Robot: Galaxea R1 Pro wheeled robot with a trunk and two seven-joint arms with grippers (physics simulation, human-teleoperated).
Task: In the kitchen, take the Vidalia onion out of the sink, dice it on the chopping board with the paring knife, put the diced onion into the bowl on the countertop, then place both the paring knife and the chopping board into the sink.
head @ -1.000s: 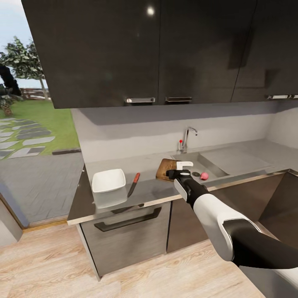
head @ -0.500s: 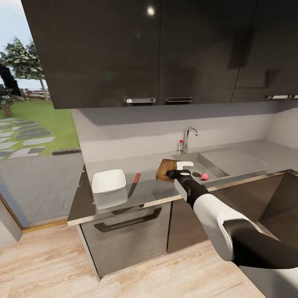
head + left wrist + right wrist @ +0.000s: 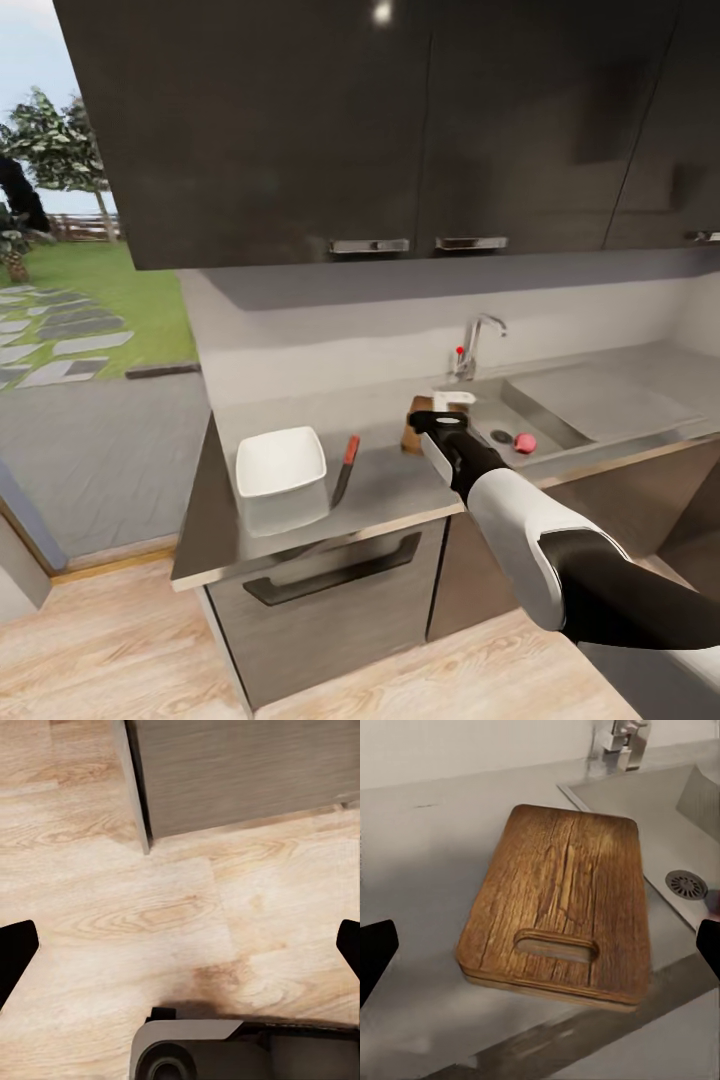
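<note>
Hovering over the chopping board (image 3: 559, 922), right gripper (image 3: 447, 409) spread wide, holding nothing; Vidalia onion (image 3: 524, 442) lies in the sink (image 3: 560, 430) basin, beyond gripper twd drainboard side; right arm nearer, I judge.

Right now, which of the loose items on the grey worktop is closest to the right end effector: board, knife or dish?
The dark brown wooden chopping board, directly beneath the right end effector. The red-handled paring knife and white square bowl lie farther left.

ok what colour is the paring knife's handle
Red-orange, on the slim dark-bladed paring knife beside the white square bowl; the head view shows it best.
</note>
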